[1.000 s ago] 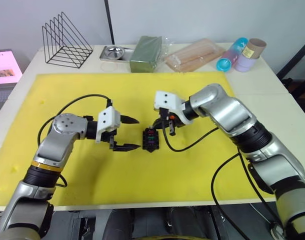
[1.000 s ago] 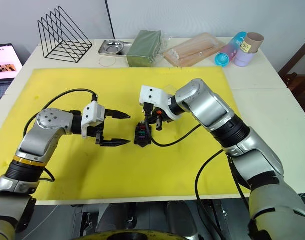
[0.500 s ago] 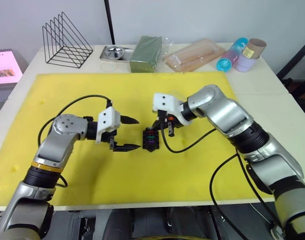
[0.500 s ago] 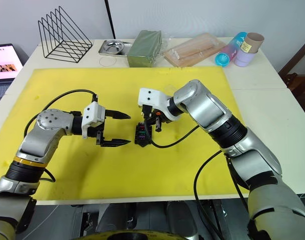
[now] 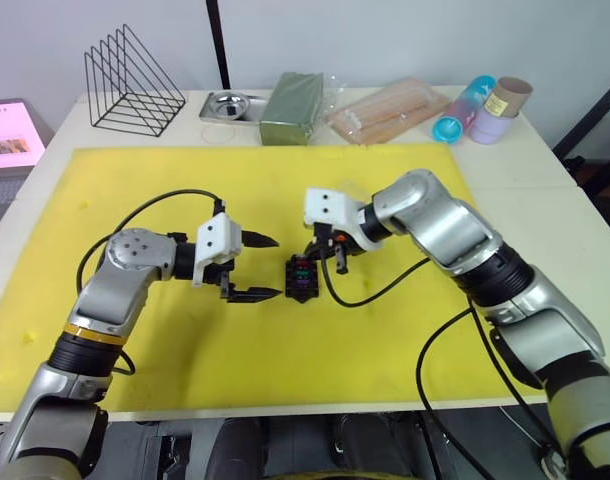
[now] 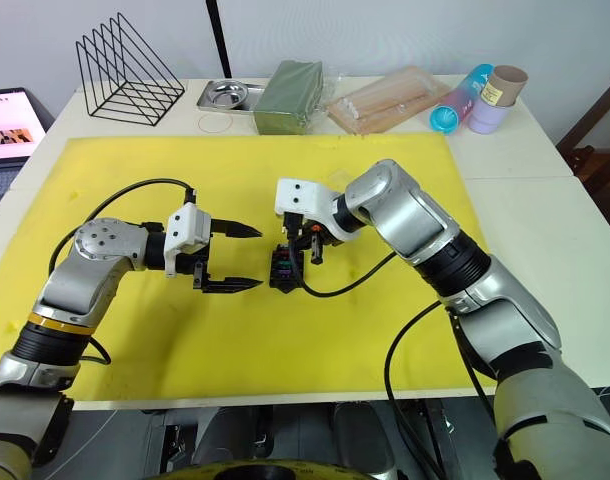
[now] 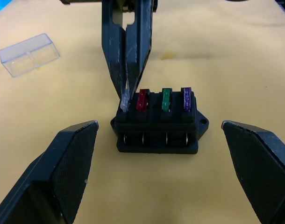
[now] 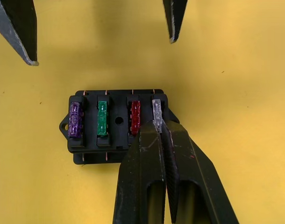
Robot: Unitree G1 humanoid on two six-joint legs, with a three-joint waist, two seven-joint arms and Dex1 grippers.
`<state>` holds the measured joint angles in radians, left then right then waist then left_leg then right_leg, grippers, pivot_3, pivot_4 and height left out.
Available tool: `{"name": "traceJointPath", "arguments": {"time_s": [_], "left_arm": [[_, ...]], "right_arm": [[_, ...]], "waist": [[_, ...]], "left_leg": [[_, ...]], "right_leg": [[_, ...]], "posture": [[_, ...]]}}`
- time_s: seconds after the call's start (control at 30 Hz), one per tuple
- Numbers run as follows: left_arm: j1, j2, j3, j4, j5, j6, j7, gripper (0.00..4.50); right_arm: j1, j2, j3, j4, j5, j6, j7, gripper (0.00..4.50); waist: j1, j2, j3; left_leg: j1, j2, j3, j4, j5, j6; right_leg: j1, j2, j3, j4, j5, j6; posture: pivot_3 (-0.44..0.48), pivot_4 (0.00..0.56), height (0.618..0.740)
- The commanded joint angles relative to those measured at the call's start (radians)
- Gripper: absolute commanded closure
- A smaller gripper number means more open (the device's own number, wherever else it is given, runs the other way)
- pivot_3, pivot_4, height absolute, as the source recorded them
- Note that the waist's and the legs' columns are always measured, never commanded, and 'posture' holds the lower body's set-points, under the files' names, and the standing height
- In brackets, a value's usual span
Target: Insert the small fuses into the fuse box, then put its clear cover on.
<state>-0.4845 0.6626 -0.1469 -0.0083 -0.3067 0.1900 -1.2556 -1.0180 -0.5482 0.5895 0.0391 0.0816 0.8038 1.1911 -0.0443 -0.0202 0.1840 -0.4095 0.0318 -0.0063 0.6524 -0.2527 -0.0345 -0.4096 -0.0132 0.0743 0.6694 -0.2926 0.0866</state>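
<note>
The black fuse box [image 5: 303, 280] lies in the middle of the yellow mat [image 5: 235, 370]. Purple [image 8: 74, 120], green [image 8: 102, 119] and red [image 8: 135, 116] fuses stand in its slots. My right gripper [image 8: 159, 128] is shut on the pale grey fuse [image 8: 157, 111], holding it at the end slot beside the red one. My left gripper [image 5: 275, 267] is open just left of the box, one finger on each side of its width, touching nothing. The clear cover [image 7: 28, 53] lies on the mat a little beyond the box.
Along the table's far edge stand a black wire rack [image 5: 133, 85], a small metal tray [image 5: 228, 104], a dark green block [image 5: 293, 107], a clear bag of sticks [image 5: 390, 110] and coloured tubes [image 5: 480, 105]. A lit screen [image 5: 10, 130] sits at the far left.
My right gripper has edged slightly left and down over the fuse box with the pale grey fuse. The left arm has stayed still.
</note>
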Motion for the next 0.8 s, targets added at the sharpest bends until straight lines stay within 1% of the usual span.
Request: {"name": "traceJointPath", "arguments": {"time_s": [0.03,0.33,0.8], "left_arm": [[0.002,-0.003,0.007,-0.035,-0.006,-0.003,0.01,0.0],[0.009,-0.007,0.007,-0.047,-0.007,0.001,0.023,0.0],[0.001,-0.009,0.004,-0.049,-0.007,0.003,0.022,0.0]], "right_arm": [[-0.005,0.017,0.014,0.016,0.0,0.023,0.024,4.49],[-0.005,0.023,0.03,0.032,-0.022,0.001,0.037,4.49],[-0.016,0.017,-0.013,-0.023,-0.028,0.016,0.027,4.49]], "waist": [[0.0,0.0,0.0],[0.0,0.0,0.0],[0.0,0.0,0.0]], "left_leg": [[0.0,0.0,0.0,0.0,0.0,0.0],[0.0,0.0,0.0,0.0,0.0,0.0],[0.001,0.0,0.0,0.0,0.0,0.0]], "right_leg": [[0.0,0.0,0.0,0.0,0.0,0.0],[0.0,0.0,0.0,0.0,0.0,0.0],[0.0,0.0,0.0,0.001,0.0,0.0]], "posture": [[0.0,0.15,0.74],[0.0,0.15,0.74],[0.0,0.15,0.74]]}}
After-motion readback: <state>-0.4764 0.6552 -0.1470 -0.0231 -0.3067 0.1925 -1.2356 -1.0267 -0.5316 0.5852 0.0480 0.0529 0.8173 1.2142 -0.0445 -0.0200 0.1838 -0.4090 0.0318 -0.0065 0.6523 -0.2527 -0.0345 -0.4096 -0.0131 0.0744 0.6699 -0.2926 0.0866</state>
